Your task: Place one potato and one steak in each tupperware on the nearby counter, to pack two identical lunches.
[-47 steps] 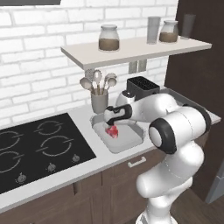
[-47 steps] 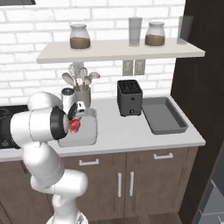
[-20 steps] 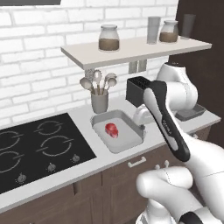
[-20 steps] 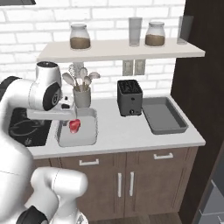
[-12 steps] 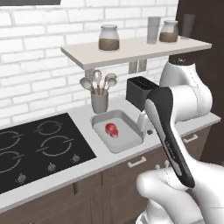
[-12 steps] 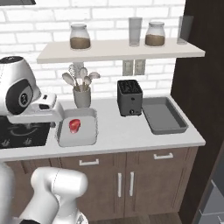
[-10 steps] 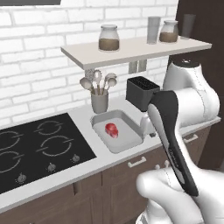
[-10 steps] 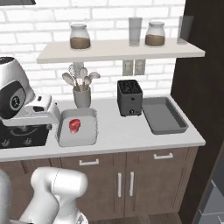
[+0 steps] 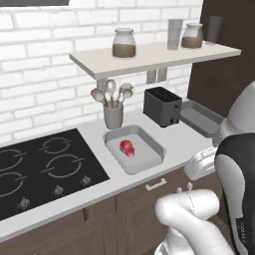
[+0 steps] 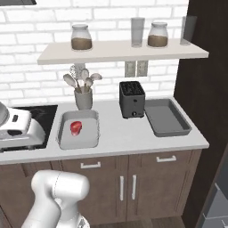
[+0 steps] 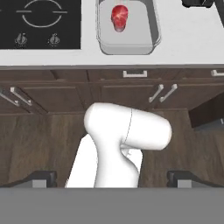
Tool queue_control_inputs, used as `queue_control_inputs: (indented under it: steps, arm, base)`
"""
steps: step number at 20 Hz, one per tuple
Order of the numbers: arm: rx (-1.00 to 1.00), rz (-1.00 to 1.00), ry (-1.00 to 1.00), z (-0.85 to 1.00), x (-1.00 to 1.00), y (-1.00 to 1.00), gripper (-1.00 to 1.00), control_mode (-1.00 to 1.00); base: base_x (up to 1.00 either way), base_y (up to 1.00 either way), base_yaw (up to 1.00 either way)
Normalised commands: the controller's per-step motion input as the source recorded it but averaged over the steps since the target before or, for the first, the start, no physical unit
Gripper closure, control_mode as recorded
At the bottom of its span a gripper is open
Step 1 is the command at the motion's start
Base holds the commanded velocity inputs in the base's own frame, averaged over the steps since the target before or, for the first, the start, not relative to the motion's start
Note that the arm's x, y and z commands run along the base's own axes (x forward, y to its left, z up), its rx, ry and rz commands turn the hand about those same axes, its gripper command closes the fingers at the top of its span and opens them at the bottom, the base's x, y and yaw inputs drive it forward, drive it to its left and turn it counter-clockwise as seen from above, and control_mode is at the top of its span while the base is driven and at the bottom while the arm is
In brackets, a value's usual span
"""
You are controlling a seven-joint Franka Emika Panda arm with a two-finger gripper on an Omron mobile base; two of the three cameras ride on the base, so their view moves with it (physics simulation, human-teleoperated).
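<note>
A red steak [image 9: 127,148] [image 10: 76,128] [image 11: 119,15] lies alone in the light grey tupperware [image 9: 149,158] [image 10: 84,140] [image 11: 144,37] on the pale counter [image 9: 184,139] [image 10: 133,138]. The darker grey tupperware [image 9: 201,117] [image 10: 167,118] stands bare at the counter's right end, past the toaster. The potato is out of view. My gripper [image 11: 111,179] is open, its two dark fingertips [image 11: 43,177] wide apart with nothing between them. It hangs well back from the counter, looking down at the cabinet fronts and floor.
A black toaster [image 9: 162,106] [image 10: 132,99] stands between the two trays. A grey utensil pot [image 9: 113,114] [image 10: 83,98] is behind the light tray. A black hob [image 9: 40,169] [image 11: 39,22] lies to its left. A shelf with jars [image 9: 149,57] hangs above.
The hand, low over the light tray earlier, has lifted and pulled back off the counter. The steak stays in the tray. The jaws have stayed open.
</note>
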Motion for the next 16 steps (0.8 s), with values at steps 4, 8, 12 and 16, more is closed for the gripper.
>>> queue_control_inputs:
  steps: [4,8,12,16]
  arm:
    - [0.18,0.14,0.0,0.34,-0.53,-0.24,-1.0,-1.0]
    - [0.1,0.07,0.0,0.2,-0.12,-0.03,-1.0,-1.0]
    - [0.0,0.0,0.0,0.04,0.0,0.0,-1.0,1.0]
    - [0.0,0.0,0.0,0.0,0.0,0.0,-1.0,1.0]
  base:
    - [0.0,0.0,0.0]
    - [0.0,0.0,0.0]
    - [0.0,0.03,0.0]
    - [-0.59,0.01,0.18]
